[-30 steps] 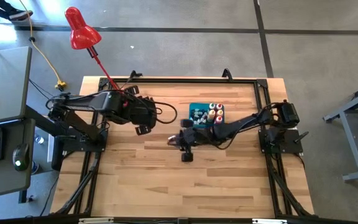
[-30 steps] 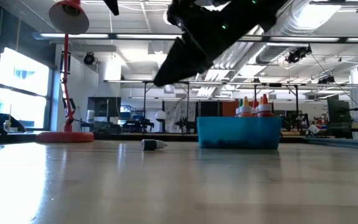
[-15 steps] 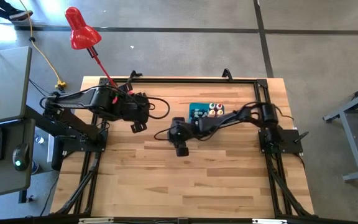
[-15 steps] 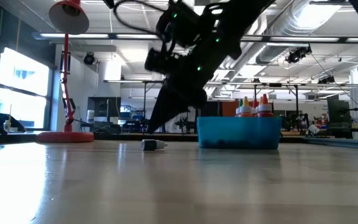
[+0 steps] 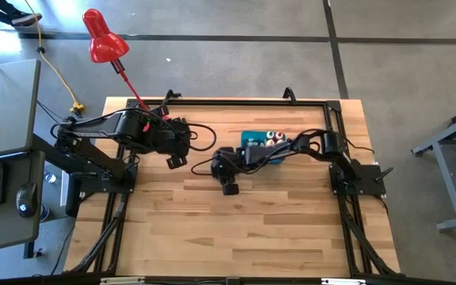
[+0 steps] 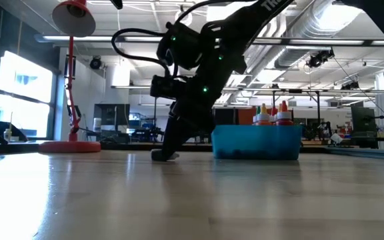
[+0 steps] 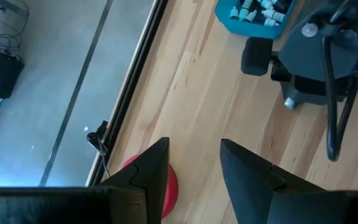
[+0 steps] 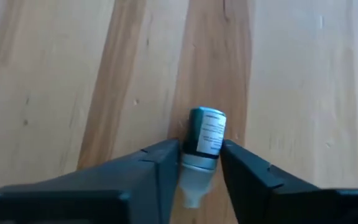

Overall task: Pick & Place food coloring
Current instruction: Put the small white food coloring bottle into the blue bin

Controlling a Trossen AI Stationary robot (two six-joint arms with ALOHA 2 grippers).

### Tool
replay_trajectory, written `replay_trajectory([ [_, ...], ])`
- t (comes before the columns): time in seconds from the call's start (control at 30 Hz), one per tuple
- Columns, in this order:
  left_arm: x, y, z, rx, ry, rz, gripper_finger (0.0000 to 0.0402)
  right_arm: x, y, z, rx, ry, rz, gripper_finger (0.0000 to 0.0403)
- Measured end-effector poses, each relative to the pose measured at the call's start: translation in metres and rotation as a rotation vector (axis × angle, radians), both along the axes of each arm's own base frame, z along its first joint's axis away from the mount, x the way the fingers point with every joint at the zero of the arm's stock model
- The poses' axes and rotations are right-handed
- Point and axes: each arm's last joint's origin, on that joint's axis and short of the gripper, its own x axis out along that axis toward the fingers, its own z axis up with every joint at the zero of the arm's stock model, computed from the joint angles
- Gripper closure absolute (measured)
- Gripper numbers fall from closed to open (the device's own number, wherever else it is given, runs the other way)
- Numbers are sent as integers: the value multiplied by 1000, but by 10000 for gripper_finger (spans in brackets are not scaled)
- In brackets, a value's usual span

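Note:
A small green food coloring bottle (image 8: 205, 134) with a pale cap lies on its side on the wooden table, left of the blue bin (image 5: 261, 145). My right gripper (image 8: 200, 163) is down at the table (image 6: 167, 154) and shut on it. In the high view the gripper (image 5: 220, 168) hides the bottle. More food coloring bottles (image 6: 272, 115) with pale caps stand in the bin (image 6: 255, 142). My left gripper (image 7: 194, 168) hangs open over the table's far left part (image 5: 176, 162), with nothing between its fingers. My right gripper pinches the bottle between its two fingers at the cap end of the body (image 8: 194, 158), one finger on each round side. The fingers slant down from the table's right and lie along the bottle. The bottle lies flat on the wood.
A red desk lamp (image 5: 101, 36) stands at the far left corner, its base (image 6: 69, 147) on the table. A black frame (image 5: 212, 103) runs along the table's edges. Bare wood (image 5: 236, 229) stretches across the near half.
My right gripper has come down from above the table beside the bin, toward the table's left, tipping steeper until its fingers reach the lying bottle. The bottle has stayed in place. My left arm has drawn back a little toward the table's left edge.

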Motion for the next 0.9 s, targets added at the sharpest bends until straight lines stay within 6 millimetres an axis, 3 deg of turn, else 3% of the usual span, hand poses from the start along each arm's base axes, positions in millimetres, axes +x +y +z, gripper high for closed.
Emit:
replay_trajectory([
  [0.17, 0, 0, 0, 0, 0, 0, 263, 1, -2, 1, 11, -21, -2, 336],
  [0.3, 0, 0, 0, 0, 0, 0, 263, -3, -2, 16, -51, -33, -40, 338],
  [0.37, 0, 0, 0, 0, 0, 0, 263, -8, -4, 38, -85, -61, -65, 338],
  [0.53, 0, 0, 0, 0, 0, 0, 263, -41, -11, 123, -287, -141, -258, 319],
  [0.67, 0, 0, 0, -5, -7, 11, 263, -82, -26, 157, -337, -130, -464, 326],
  [0.77, 0, 0, 0, -13, -18, 27, 263, -108, -42, 148, -243, -107, -557, 333],
  [0.9, 0, 0, 0, -19, -27, 40, 263, -129, -58, 101, -198, -84, -599, 323],
])
